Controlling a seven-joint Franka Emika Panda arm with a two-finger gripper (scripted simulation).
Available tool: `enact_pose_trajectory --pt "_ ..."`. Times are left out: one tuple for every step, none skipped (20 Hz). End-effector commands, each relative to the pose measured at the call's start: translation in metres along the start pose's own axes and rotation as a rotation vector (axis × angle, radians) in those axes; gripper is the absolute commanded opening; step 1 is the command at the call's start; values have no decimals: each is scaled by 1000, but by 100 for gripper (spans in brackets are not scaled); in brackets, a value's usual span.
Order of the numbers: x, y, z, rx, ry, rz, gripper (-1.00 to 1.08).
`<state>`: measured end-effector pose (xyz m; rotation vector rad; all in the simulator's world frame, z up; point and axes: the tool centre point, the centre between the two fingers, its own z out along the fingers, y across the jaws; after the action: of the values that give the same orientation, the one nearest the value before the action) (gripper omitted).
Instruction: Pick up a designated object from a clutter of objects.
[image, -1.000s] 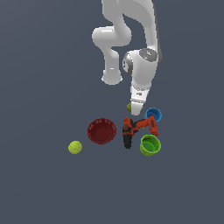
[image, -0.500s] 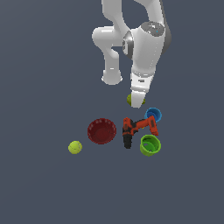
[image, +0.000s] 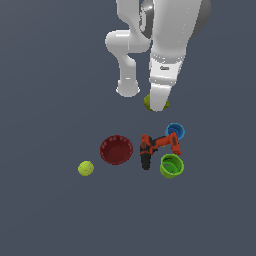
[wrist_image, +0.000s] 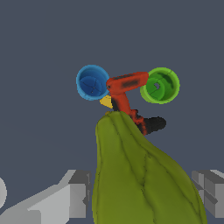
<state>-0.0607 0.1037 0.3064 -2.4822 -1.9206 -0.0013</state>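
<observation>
- The gripper (wrist_image: 140, 192) is holding and lifting the olive lump (wrist_image: 140, 175); in the wrist view its grey fingers (wrist_image: 76, 192) are sitting on either side of the lump, which is filling the space between them.
- In the exterior view the lump (image: 148, 102) is peeking out beside the white hand of the arm (image: 167, 55), well apart from the other things.
- The drill (image: 157, 147) is lying on the floor between the blue cup (image: 175, 131) and the green cup (image: 171, 166), close to both.
- The red bowl (image: 116, 149) is sitting just beside the drill, toward the exterior view's left.
- The ball (image: 86, 168) is resting alone, farther toward the exterior view's left than the bowl.
- In the wrist view the drill (wrist_image: 127, 94) and both cups are showing beyond the lump's tip.
</observation>
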Motion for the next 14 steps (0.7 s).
enact_pose_trajectory --pt "-2 8 -21 -1 0 0 -100" --pt "-2 11 -29 -1 -1 0 -100" --pt "-3 13 -35 -1 -1 0 -100" --pt "-3 16 -41 -1 -1 0 -100" --pt "-3 18 -47 -2 -2 1 -100" --pt "-3 20 -52 -2 -2 1 -100" --pt "-4 22 -57 -2 -2 1 -100" --pt "-4 24 -61 -2 -2 1 -100" --pt "-4 26 -65 -2 -2 1 -100" --pt "-4 27 -69 -2 -3 1 -100" --pt "-4 29 -72 -2 -3 1 -100" --pt "-4 30 -74 -2 -3 1 -100" --pt "-4 31 -76 -2 -3 1 -100" --pt "-4 32 -78 -2 -3 1 -100"
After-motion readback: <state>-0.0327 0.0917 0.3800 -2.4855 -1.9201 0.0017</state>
